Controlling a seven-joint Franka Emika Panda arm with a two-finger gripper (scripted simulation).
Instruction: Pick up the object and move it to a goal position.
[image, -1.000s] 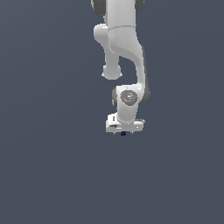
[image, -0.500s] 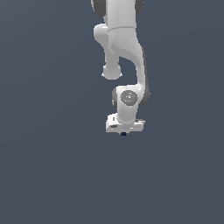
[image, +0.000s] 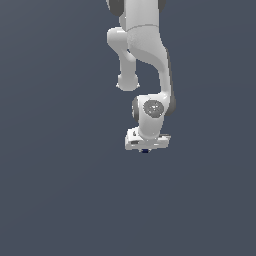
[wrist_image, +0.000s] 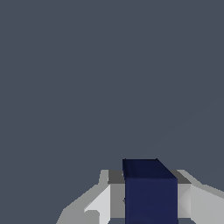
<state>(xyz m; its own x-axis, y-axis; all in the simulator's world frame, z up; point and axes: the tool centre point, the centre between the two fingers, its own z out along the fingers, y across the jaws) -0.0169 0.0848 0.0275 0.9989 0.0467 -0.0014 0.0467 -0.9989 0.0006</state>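
Cube (wrist_image: 150, 192) between closed fingers (wrist_image: 101, 203)

We see a plain, flat slate-grey counter (image: 55, 190) filling both views, evenly lit, unmarked, with no edge in sight, whether the navy cube (wrist_image: 150, 192) rests on it we cannot tell

Flat grey ground (image: 55, 200) spreads unbroken on every side of the gripper (image: 146, 149) in the exterior view, toward that view's left, its right and its lower edge alike. The only bulk nearby is the robot's own arm (image: 145, 55), rising above the wrist. In the wrist view the same plain grey fills the field beyond the jaws. The space between the jaws is filled by the dark navy-blue cube (wrist_image: 148, 192), the pale fingers (wrist_image: 103, 203) close on both sides.
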